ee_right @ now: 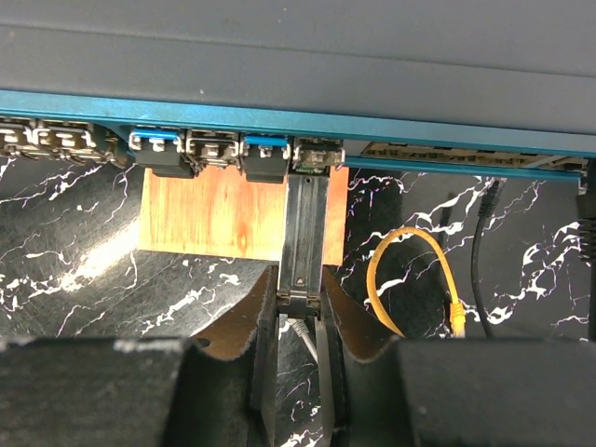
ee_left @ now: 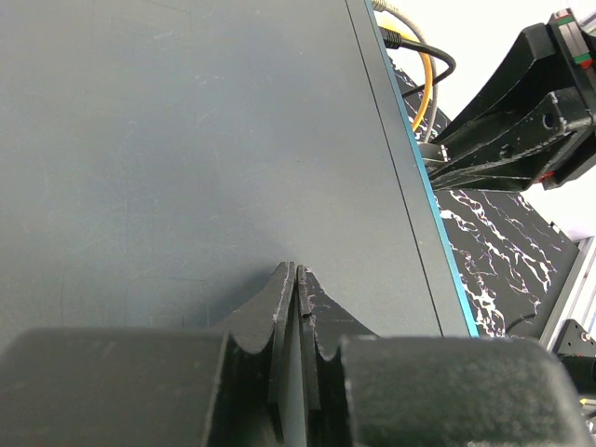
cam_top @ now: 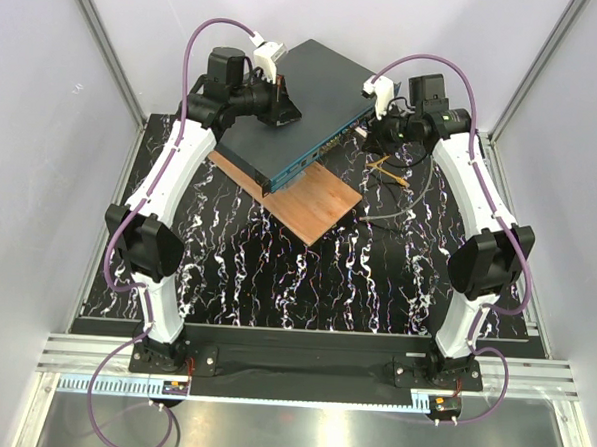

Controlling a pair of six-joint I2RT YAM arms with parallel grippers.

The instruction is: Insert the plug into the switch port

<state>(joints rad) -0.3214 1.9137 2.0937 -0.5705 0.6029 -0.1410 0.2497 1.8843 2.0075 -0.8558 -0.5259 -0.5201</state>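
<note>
From the top camera I see the switch (cam_top: 310, 99) lying at an angle near the far edge of the table (cam_top: 275, 282), on a wooden board (cam_top: 305, 204) whose near corner points toward the table's middle. The left gripper (cam_top: 283, 105) sits over the switch's dark top, at its left side. The right gripper (cam_top: 366, 135) is just in front of the teal front face, near its right end. The yellow cables (cam_top: 382, 166) and a grey cable (cam_top: 389, 216) lie on the table toward the right edge.

In the left wrist view I see that gripper's fingers pressed together with nothing between them, tips against the switch's top. The teal front edge runs down the right side, with the right arm beyond it.

In the right wrist view I see the plug (ee_right: 305, 233), a slim grey piece, clamped between the fingers. Its far end is at the mouth of a socket (ee_right: 317, 155) just right of two blue-topped ones. I cannot tell how deep it sits. A black cable (ee_right: 477, 261) hangs at the right. The pale marks beside the sockets are too blurred for me to read.
</note>
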